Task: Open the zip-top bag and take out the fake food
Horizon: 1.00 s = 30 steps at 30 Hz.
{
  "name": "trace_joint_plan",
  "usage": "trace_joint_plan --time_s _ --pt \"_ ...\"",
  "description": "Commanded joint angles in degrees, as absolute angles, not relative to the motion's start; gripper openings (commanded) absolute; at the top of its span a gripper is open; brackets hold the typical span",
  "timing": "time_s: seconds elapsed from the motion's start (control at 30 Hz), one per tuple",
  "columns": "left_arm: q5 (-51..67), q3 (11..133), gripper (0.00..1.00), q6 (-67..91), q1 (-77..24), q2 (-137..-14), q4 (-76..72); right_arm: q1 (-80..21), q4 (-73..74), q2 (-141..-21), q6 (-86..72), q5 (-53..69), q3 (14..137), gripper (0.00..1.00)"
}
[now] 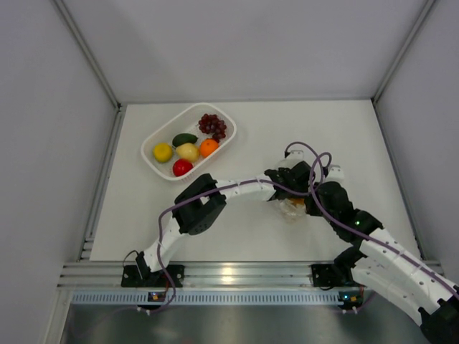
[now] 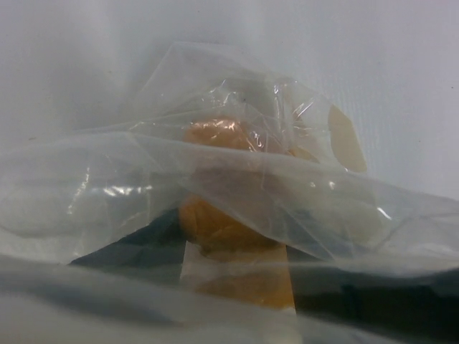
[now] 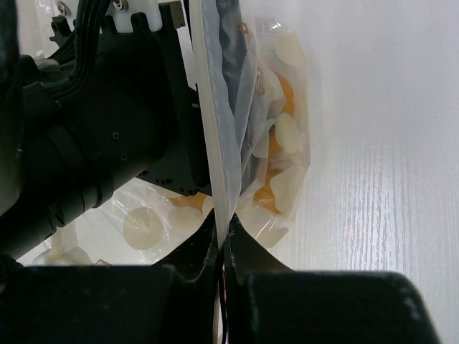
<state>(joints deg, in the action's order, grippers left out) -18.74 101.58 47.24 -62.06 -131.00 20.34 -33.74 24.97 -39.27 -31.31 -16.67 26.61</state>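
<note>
Clear, crinkly plastic printed with white dots fills both wrist views: the zip-top bag (image 1: 292, 208) sits on the white table (image 1: 287, 129) right of centre, at the spot where the two arms meet. The right gripper (image 3: 222, 235) has its two dark fingers (image 3: 192, 252) pressed together with no gap showing, and the pale top edge of the bag is pinched between them, running straight up from the tips. Just left of that edge, in the right wrist view, stands the black body of the left gripper (image 1: 284, 183), close against the bag. From the left wrist camera the plastic is draped over the lens and the dark shapes low in the frame are blurred behind it, so I cannot tell how far its fingers are parted or whether they have hold of anything. Inside the bag lies a small orange-yellow piece (image 2: 212, 223). Well apart, at the far left of the table, the white basket (image 1: 153, 141) holds a red apple (image 1: 182, 168), an orange (image 1: 209, 147), a yellow lemon, a pale yellow pear, a dark green avocado (image 1: 184, 139) and a purple grape bunch (image 1: 212, 126).
</note>
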Motion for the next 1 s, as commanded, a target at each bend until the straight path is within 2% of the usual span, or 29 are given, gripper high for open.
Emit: trace_joint_plan --time_s 0.0,0.13,0.17,0.23,0.27,0.33,0.7,0.97 --pt "-13.98 102.13 0.57 47.64 -62.05 -133.42 19.52 -34.54 22.85 -39.37 -29.97 -15.38 26.63 0.00" --pt "-14.24 101.60 0.42 47.99 -62.14 -131.93 19.16 -34.54 22.76 -39.29 -29.88 -15.38 26.54 0.00" --pt "-14.41 101.25 0.32 47.99 -62.14 -131.49 19.16 -34.54 22.85 -39.29 -29.80 -15.21 26.54 0.00" --pt "-14.94 100.46 0.21 47.81 -62.31 -130.26 19.25 -34.45 22.76 -39.29 -29.71 -15.03 26.63 0.00" --pt "-15.12 99.76 0.09 47.73 -62.58 -129.82 19.07 -34.54 22.59 -39.11 -29.62 -14.86 26.63 0.00" --pt "-15.64 98.79 0.02 47.64 -62.67 -128.16 18.55 -34.54 22.50 -38.85 -29.36 -15.03 26.63 0.00" --pt "-18.63 91.59 0.00 47.29 -64.60 -117.70 17.58 -34.54 24.78 -42.44 -25.84 -20.74 33.74 0.00" --pt "-23.46 84.91 0.00 46.67 -65.04 -109.34 16.00 -34.54 22.50 -45.79 -25.66 -18.72 36.12 0.00"
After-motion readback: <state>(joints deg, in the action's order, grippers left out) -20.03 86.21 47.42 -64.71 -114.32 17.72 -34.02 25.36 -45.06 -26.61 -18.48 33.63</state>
